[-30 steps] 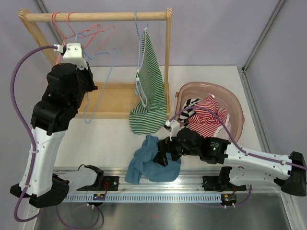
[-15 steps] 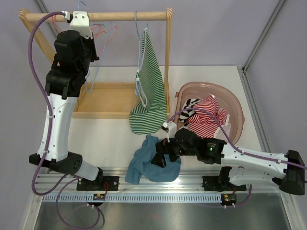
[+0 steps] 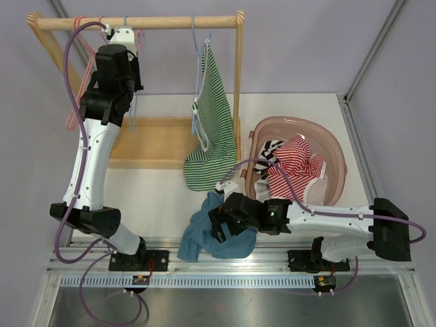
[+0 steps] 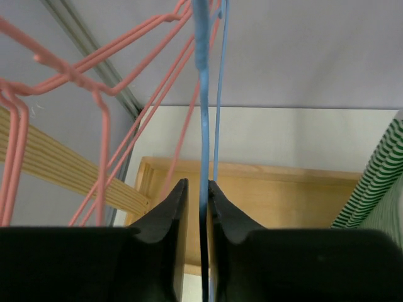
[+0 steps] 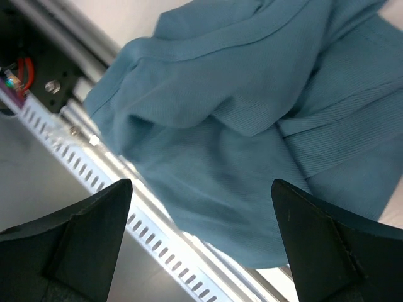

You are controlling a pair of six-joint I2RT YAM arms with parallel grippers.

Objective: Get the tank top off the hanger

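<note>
The desk [image 3: 163, 197] carries a wooden rack [image 3: 170, 22], with a pink basin [image 3: 337, 163] of striped clothes to the rack's right. A green striped top [image 3: 212, 136] hangs from the rack's rail near its right post. The teal tank top [image 3: 204, 235] lies crumpled on the desk in front of the rack, off any hanger. The right gripper [image 5: 201, 182] hovers spread wide above it. At the rail's left end, the left gripper [image 4: 196, 195] is letting go of a blue hanger [image 4: 202, 94] beside pink hangers [image 4: 101, 88].
</note>
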